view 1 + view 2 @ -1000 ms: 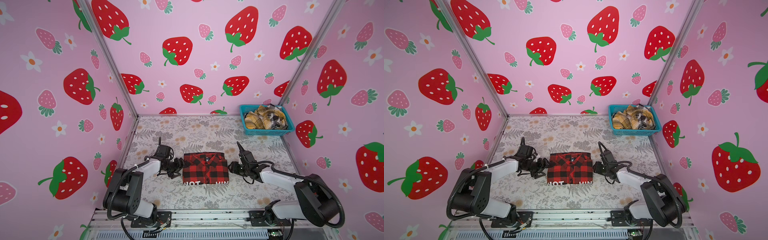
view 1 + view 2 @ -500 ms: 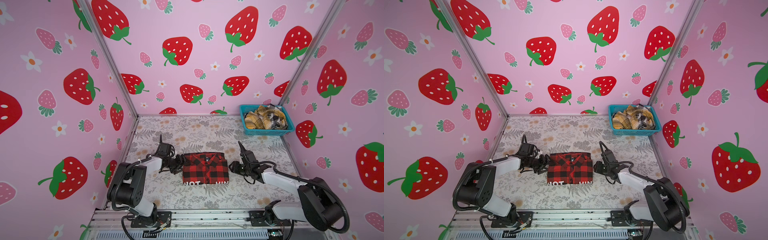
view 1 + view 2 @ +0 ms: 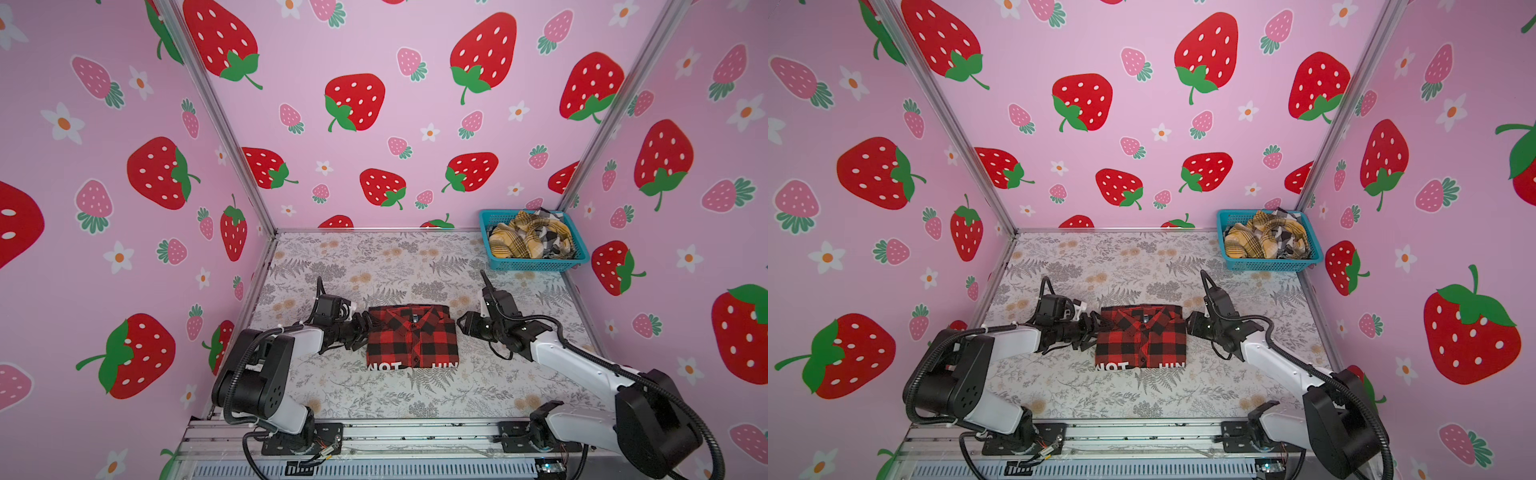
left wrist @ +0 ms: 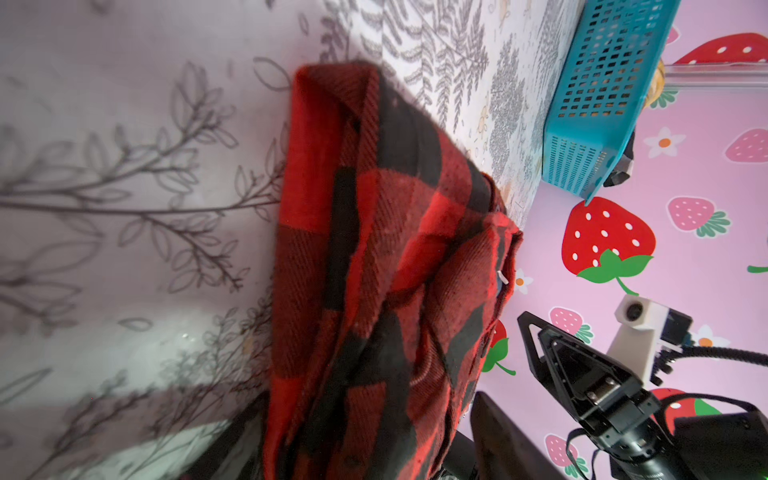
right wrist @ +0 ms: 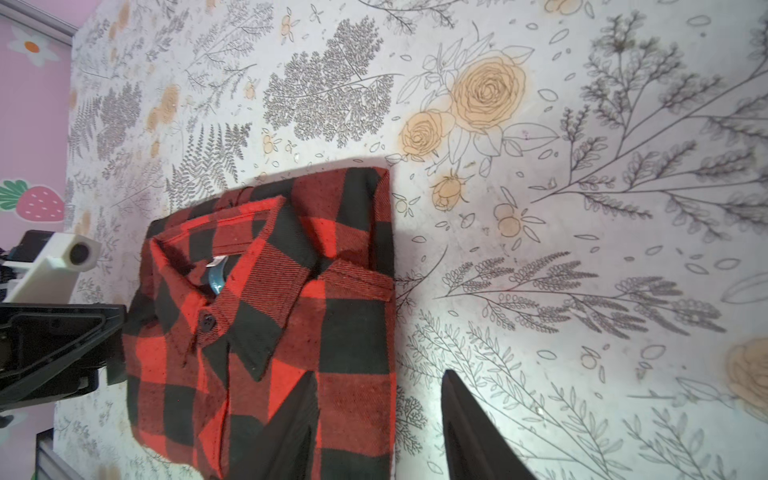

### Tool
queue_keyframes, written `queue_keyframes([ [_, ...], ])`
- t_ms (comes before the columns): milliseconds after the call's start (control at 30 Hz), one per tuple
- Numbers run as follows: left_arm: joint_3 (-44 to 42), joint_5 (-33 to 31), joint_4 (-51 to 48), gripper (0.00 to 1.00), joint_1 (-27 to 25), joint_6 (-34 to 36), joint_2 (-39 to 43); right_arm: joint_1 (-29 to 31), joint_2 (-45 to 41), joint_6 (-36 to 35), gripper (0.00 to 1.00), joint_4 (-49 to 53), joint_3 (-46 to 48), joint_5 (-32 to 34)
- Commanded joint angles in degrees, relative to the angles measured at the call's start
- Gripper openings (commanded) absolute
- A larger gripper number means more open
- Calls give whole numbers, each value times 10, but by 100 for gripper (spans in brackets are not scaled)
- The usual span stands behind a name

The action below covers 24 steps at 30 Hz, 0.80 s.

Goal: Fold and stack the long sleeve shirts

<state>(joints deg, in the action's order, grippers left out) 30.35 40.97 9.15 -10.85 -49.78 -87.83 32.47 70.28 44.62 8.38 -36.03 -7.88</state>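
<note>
Red-and-black checked shirt [image 3: 411,336] lay folded on the middle of the tabletop [image 3: 374,266]. Left hand [image 3: 362,328] stood open astride its left edge; right hand [image 3: 462,323] hung open just beside its right edge, holding nothing. Yellow plaid shirt [image 3: 513,245] and black-white plaid shirt [image 3: 550,237] lay crumpled in the teal basket [image 3: 536,264].

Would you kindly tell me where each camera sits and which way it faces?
Both top views: high in front, looking down on red shirt, basket, left arm, right arm.
Left wrist: low beside the shirt, facing basket and right arm; own jaws flank its edge.
Right wrist: over the shirt's other edge, facing left arm; own jaws show.
All four share the shirt.
</note>
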Motion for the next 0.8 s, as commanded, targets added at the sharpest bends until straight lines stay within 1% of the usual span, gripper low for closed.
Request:
queue_keyframes([
  [0,-32,-89,-123,76,7,4,-20,-3,-10,-11,50,24,-11,-12],
  [67,-21,-99,-163,75,11,19,-19,-3,-9,-13,50,20,-9,-18],
  [133,-22,-120,-186,76,13,23,-6,-3,-8,-16,50,8,-8,-36],
  [267,-36,-105,-162,76,16,16,-3,6,-2,-18,50,-5,-12,-55],
  [333,-30,-115,-179,75,15,23,-4,12,2,-16,50,-5,-15,-55],
  [433,-36,-120,-179,76,14,26,1,20,10,-16,50,-9,-16,-54],
  [600,-49,-94,-119,75,8,13,-24,25,29,-21,49,-10,-29,-49],
  [733,-78,-39,26,73,11,-19,-63,28,38,-16,49,-34,-33,-77],
  [767,-79,-31,45,71,13,-22,-71,31,44,-15,49,-43,-34,-87],
])
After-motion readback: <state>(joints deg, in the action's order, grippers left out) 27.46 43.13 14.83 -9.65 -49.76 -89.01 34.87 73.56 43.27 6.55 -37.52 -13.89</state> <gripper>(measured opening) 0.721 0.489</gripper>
